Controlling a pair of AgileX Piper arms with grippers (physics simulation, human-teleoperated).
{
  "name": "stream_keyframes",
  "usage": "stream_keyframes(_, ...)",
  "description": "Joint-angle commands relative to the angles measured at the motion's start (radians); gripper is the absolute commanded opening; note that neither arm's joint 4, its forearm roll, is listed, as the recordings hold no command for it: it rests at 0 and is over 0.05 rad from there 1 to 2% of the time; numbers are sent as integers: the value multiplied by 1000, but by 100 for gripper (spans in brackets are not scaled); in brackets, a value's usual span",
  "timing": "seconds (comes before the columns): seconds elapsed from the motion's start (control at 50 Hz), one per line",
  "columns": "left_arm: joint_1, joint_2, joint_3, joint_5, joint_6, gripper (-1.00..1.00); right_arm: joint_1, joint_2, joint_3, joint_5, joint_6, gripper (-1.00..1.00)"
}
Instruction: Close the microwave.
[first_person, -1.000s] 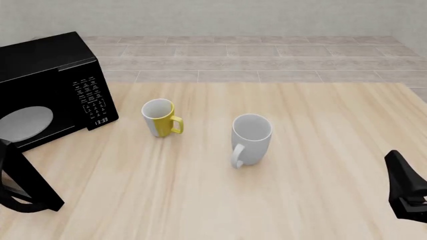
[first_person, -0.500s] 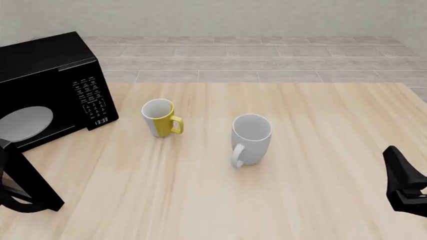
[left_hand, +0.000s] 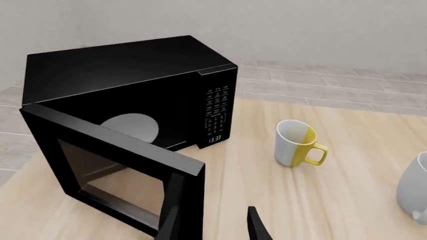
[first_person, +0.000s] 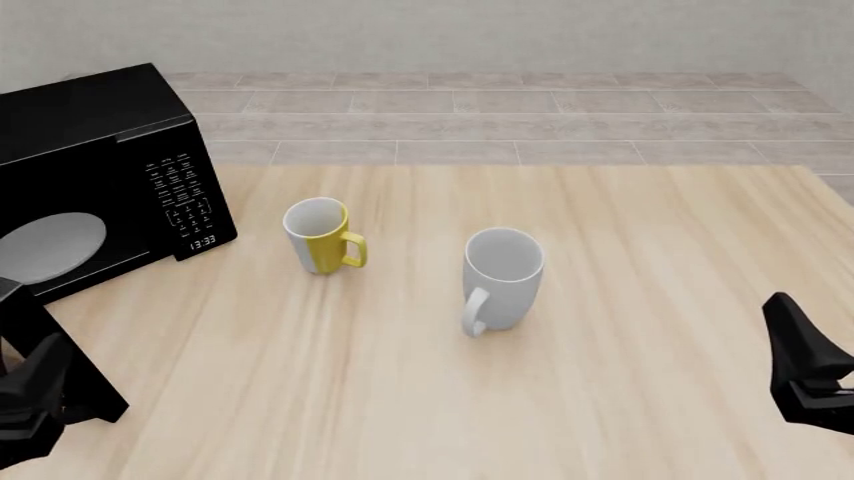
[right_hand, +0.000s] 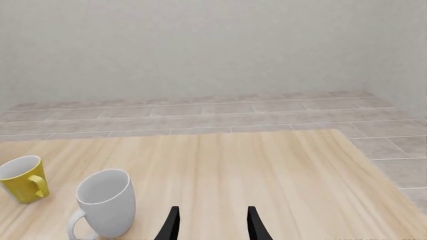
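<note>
The microwave (first_person: 100, 140) is a glossy black box at the table's far left, with a white keypad (first_person: 180, 195) and a pale round plate (first_person: 51, 245) inside. Its windowed door (first_person: 60, 365) stands swung wide open toward me. In the left wrist view the microwave (left_hand: 133, 75) and its open door (left_hand: 113, 170) fill much of the left half of the frame. My left gripper (left_hand: 212, 227) is open and empty, its fingers on either side of the door's free edge. It shows at the lower left of the front view (first_person: 27, 395). My right gripper (first_person: 807, 375) is open and empty, far right.
A yellow and white mug (first_person: 320, 235) stands just right of the microwave. A larger white mug (first_person: 501, 280) stands mid-table. Both show in the right wrist view, the white mug (right_hand: 107, 202) and the yellow one (right_hand: 23, 177). Tiled floor lies beyond the table's far edge.
My left gripper has come up into the front view beside the open door. The right gripper has shifted slightly. The door and mugs have not moved.
</note>
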Motion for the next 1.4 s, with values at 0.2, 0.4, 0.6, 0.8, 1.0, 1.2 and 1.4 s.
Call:
stream_keyframes(0.2,-12,5,61,-22,10,100,-9,-31,0,30,-4,100)
stream_keyframes(0.4,21,123,63,-163,31,100,-20,-21,0,23,-7,100)
stream_keyframes(0.6,27,318,61,-368,52,100,-12,-3,0,7,-9,100)
stream_keyframes(0.8,33,506,40,-544,56,100,-16,-1,0,6,-8,100)
stream_keyframes(1.0,33,661,19,-684,61,100,-13,14,0,-5,-10,100)
stream_keyframes(1.2,26,777,-3,-774,72,100,-23,-11,0,27,-13,100)
stream_keyframes(1.4,27,887,-59,-839,80,100,-23,-22,0,34,-12,100)
